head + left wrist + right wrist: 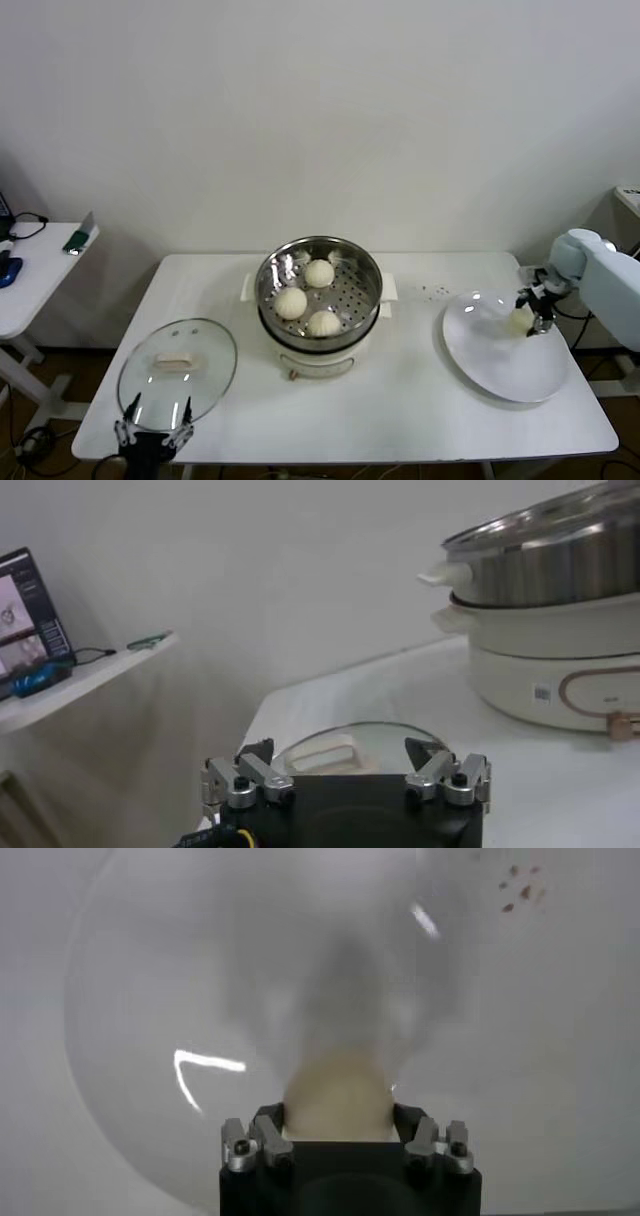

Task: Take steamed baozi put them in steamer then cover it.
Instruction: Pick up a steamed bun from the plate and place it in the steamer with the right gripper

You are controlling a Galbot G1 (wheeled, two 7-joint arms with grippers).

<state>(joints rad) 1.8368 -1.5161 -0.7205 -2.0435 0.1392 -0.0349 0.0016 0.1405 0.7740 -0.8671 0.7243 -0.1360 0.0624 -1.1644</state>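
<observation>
The steel steamer (319, 262) on its cream base stands at the table's middle, uncovered, with three baozi (291, 301) on its perforated tray. A fourth baozi (519, 319) sits over the right part of the white plate (500, 365), and my right gripper (526, 322) is shut on it; in the right wrist view the bun (338, 1096) fills the space between the fingers. The glass cover (177, 368) with its white handle lies flat at the table's front left. My left gripper (154, 418) hangs open just before the cover's near rim, holding nothing.
A side table (40, 265) with a phone and cables stands to the far left. The plate's near edge lies close to the table's right front corner. A few small dark specks (432, 291) mark the tabletop behind the plate.
</observation>
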